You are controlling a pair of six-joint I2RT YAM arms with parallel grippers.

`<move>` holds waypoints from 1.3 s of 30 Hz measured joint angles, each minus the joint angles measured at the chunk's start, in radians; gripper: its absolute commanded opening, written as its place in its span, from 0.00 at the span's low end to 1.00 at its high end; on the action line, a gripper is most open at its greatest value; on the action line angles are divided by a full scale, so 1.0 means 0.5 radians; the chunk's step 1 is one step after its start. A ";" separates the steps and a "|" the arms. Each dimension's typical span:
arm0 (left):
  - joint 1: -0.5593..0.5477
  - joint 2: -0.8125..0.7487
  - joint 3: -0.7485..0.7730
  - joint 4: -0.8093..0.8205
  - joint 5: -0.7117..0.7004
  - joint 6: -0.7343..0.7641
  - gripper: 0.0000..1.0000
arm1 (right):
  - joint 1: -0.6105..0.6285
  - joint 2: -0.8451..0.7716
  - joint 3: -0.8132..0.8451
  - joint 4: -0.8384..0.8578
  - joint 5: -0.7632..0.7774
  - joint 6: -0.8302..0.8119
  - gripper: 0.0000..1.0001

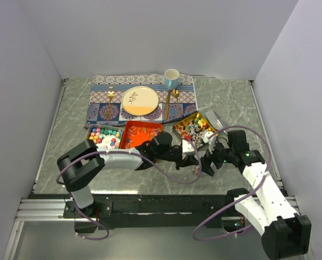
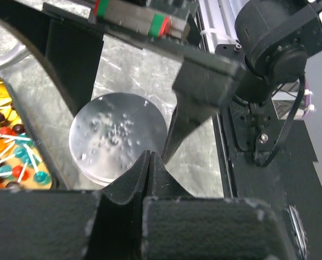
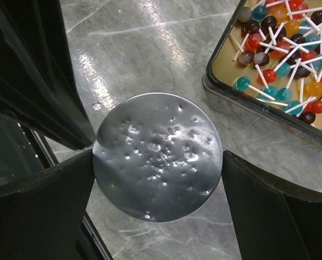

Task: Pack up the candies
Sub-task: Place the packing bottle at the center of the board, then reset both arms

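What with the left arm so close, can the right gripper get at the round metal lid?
Probably yes. The right gripper stands open with a finger on each side of the lid; the left gripper, shut, sits at the rim and seems clear of them.

The candies (image 1: 141,135) lie in three tins in a row: left tin (image 1: 104,127), middle tin (image 1: 129,128) and right tin (image 3: 224,69). Behind them the placemat (image 1: 98,103) bears the plate (image 1: 140,101) and the cup (image 1: 172,79). Before the right tin, the round disc (image 3: 158,130) is the top of a can standing on the table (image 1: 231,103), between the fingers (image 3: 42,206) of my right gripper (image 3: 157,162).
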 measured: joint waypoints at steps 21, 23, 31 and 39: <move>-0.025 0.246 0.204 -0.047 -0.108 0.076 0.01 | 0.000 -0.251 0.046 0.015 0.048 0.105 1.00; -0.031 0.259 0.214 -0.040 -0.107 0.090 0.01 | 0.000 -0.270 0.110 -0.008 0.048 0.111 1.00; -0.045 0.264 0.230 -0.052 -0.106 0.147 0.01 | 0.000 -0.379 0.377 -0.137 0.069 0.128 1.00; -0.053 0.167 0.346 -0.319 -0.162 0.142 0.96 | -0.001 -0.411 0.594 -0.123 0.266 0.431 1.00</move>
